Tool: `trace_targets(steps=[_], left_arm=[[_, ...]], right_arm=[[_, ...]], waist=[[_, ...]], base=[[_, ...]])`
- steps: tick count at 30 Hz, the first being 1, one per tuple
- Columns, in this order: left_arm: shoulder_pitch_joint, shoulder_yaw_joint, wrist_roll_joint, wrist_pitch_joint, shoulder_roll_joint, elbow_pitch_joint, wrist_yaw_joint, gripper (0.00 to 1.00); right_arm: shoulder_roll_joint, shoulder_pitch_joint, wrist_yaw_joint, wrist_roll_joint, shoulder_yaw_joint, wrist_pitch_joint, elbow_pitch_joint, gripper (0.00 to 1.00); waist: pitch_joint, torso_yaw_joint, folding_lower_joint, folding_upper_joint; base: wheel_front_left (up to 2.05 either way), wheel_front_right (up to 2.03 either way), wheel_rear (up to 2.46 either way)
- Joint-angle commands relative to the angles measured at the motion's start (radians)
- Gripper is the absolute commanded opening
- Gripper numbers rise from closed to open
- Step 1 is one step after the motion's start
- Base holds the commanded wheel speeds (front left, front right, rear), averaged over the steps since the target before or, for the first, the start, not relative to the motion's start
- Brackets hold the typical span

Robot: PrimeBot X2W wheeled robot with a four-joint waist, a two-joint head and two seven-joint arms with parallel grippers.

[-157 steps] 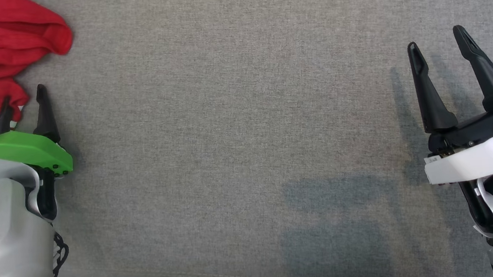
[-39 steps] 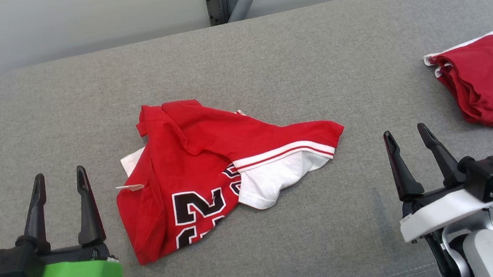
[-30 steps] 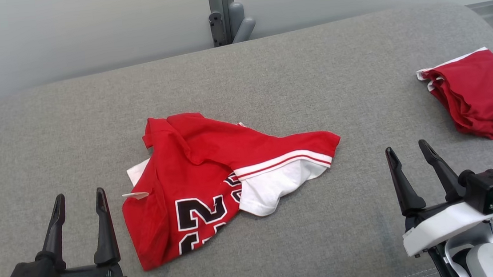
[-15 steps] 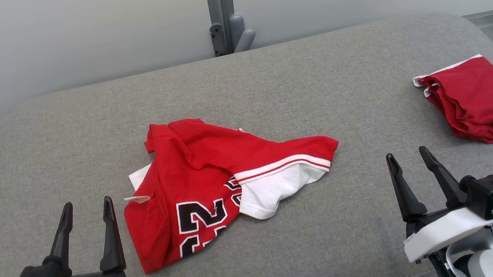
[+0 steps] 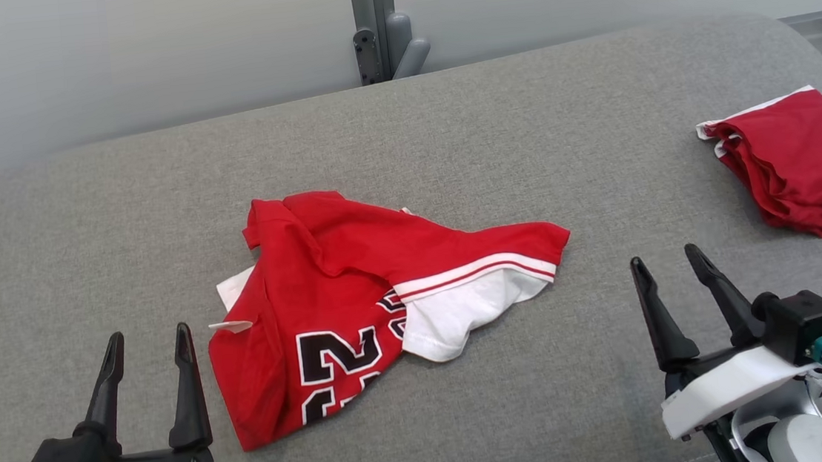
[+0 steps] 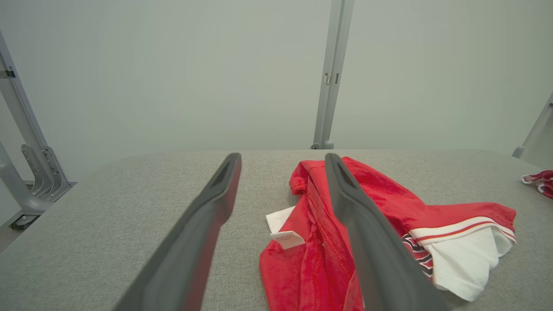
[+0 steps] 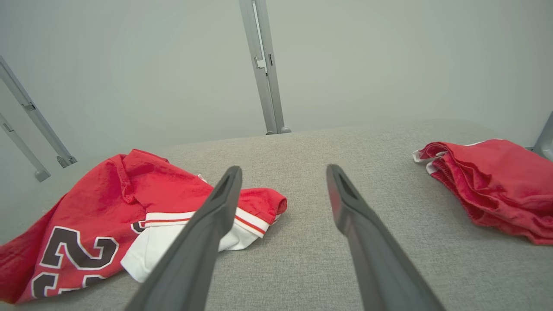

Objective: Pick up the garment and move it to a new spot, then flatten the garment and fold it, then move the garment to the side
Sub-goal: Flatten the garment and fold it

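Left gripper (image 5: pixel 149 334) - jaws spread wide, nothing between fingers, just left of garment (image 5: pixel 342 296), not touching it. Right gripper (image 5: pixel 663 255) - jaws equally wide, empty, over bare grey padded surface (image 5: pixel 447 131). Garment crumpled, red with black numerals, white underside showing, lies mid-surface between grippers. Folded red cloth (image 5: pixel 806 159) at far right.

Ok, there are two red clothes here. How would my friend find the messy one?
Find the big grey cushion and look at its middle, straight below the grey post behind. The crumpled jersey lies there. Unlike the folded red pile at the cushion's right edge, it shows big black numbers and a white part poking out.
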Motion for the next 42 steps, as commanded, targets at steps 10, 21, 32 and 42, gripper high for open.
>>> trace_targets(steps=[10, 21, 32, 42], left_arm=[[-0.095, -0.027, 0.012, -0.013, -0.003, -0.001, -0.015, 1.00], [-0.182, -0.052, 0.016, -0.047, -0.038, 0.053, -0.039, 1.00], [-0.200, -0.040, 0.022, -0.062, -0.047, 0.083, -0.040, 1.00], [-0.196, -0.019, 0.026, -0.068, -0.043, 0.076, -0.029, 1.00]], right_arm=[[-0.044, -0.106, 0.000, -0.013, 0.255, 0.030, 0.086, 1.00], [-0.084, -0.268, 0.000, -0.050, 0.479, 0.007, 0.299, 1.00], [-0.023, -0.340, 0.000, -0.139, 0.388, -0.083, 0.416, 0.00], [-0.098, -0.360, 0.000, -0.182, 0.241, -0.089, 0.145, 0.00]], waist=[[0.122, 0.079, 0.0000, 0.0000], [0.217, 0.147, 0.0000, 0.0000], [0.222, 0.128, 0.0000, 0.0000], [0.225, 0.077, 0.0000, 0.0000]], base=[[0.00, 0.00, 0.00], [0.00, 0.00, 0.00], [0.00, 0.00, 0.00], [0.00, 0.00, 0.00]])
